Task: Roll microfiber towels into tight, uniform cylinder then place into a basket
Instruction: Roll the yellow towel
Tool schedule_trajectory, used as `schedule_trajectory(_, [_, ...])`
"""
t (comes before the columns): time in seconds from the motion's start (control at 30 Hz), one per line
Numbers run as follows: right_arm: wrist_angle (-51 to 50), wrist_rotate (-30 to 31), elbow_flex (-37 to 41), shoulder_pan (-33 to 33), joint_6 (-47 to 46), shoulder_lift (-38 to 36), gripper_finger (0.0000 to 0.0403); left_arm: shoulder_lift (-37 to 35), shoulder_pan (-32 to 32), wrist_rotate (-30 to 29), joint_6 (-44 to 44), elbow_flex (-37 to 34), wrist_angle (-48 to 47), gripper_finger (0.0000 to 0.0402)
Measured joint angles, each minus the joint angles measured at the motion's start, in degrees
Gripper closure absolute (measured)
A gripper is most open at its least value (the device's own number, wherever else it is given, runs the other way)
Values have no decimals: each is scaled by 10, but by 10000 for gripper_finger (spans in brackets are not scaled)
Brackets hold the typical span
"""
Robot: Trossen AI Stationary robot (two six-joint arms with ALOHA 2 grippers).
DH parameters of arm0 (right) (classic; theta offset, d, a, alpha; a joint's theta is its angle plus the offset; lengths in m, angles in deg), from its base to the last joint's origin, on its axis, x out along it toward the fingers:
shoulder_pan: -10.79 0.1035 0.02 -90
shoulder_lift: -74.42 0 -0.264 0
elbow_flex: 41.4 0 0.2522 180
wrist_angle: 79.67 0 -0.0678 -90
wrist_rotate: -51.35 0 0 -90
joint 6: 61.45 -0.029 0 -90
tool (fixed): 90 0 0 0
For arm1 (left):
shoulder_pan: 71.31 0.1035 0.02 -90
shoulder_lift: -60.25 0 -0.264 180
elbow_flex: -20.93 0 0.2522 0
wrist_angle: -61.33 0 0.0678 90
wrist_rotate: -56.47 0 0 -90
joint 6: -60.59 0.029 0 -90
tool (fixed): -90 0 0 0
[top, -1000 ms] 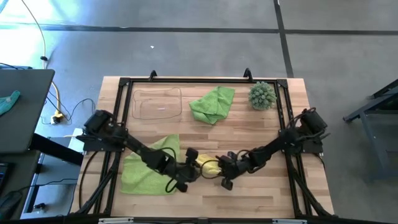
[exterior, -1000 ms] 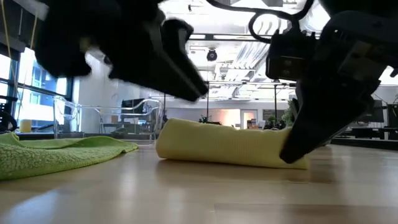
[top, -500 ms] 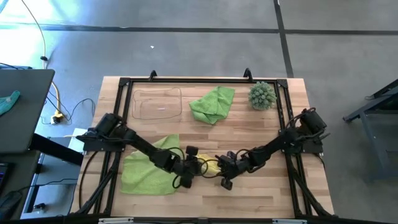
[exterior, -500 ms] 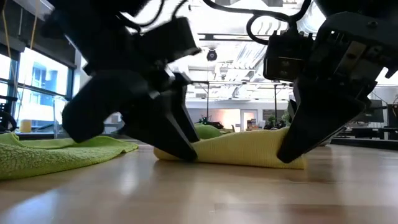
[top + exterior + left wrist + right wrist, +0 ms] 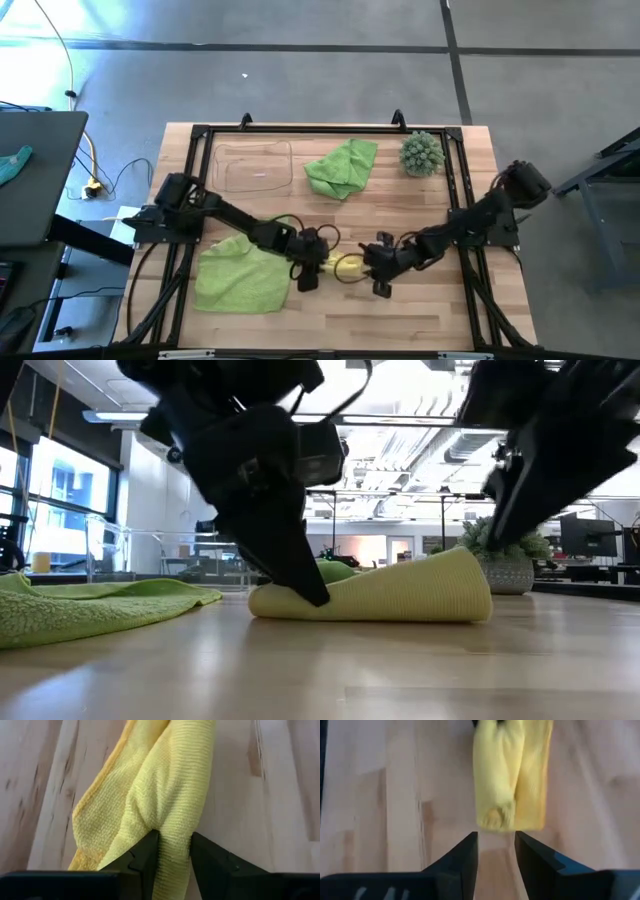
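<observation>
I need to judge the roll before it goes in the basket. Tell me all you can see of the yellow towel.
The yellow towel is a soft, ribbed microfiber cloth, loosely rolled and lying flat on the wooden table. One end looks thicker than the other. The left gripper pinches one end; the right gripper stands open just off the other, not touching.

- The rolled yellow towel (image 5: 165, 795) is soft cloth with a fine ribbed weave, matt, with a stitched hem along one edge.
- The flat lime green towel (image 5: 238, 277) at 8 o'clock looks fuzzy and matt; the crumpled green towel (image 5: 342, 167) at 12 o'clock is the same cloth.
- The counter (image 5: 420, 310) is pale planked wood, smooth with a slight sheen.
- The basket (image 5: 252, 165) at 11 o'clock is clear glossy plastic.
- The left hand (image 5: 170, 851) and right hand (image 5: 496, 852) have matt black fingers (image 5: 145, 857).
</observation>
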Motion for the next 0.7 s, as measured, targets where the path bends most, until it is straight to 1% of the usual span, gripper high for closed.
schedule_trajectory(0.13, [68,109,-1,54,116,5,280,0,21,34,-10,-1,3,306])
schedule_trajectory(0.23, [124,168,-2,87,193,42,280,0,29,46,-11,-2,7,310])
schedule_trajectory(0.3, [155,201,-2,97,230,68,280,0,32,46,-12,-2,8,312])
schedule_trajectory(0.4, [170,252,-2,102,225,103,280,0,34,45,-22,-3,9,313])
schedule_trajectory(0.5, [173,285,-2,100,204,124,280,0,34,42,-29,-3,9,313])
schedule_trajectory(0.7, [162,286,-2,87,203,141,277,1,34,37,-31,-4,18,313])
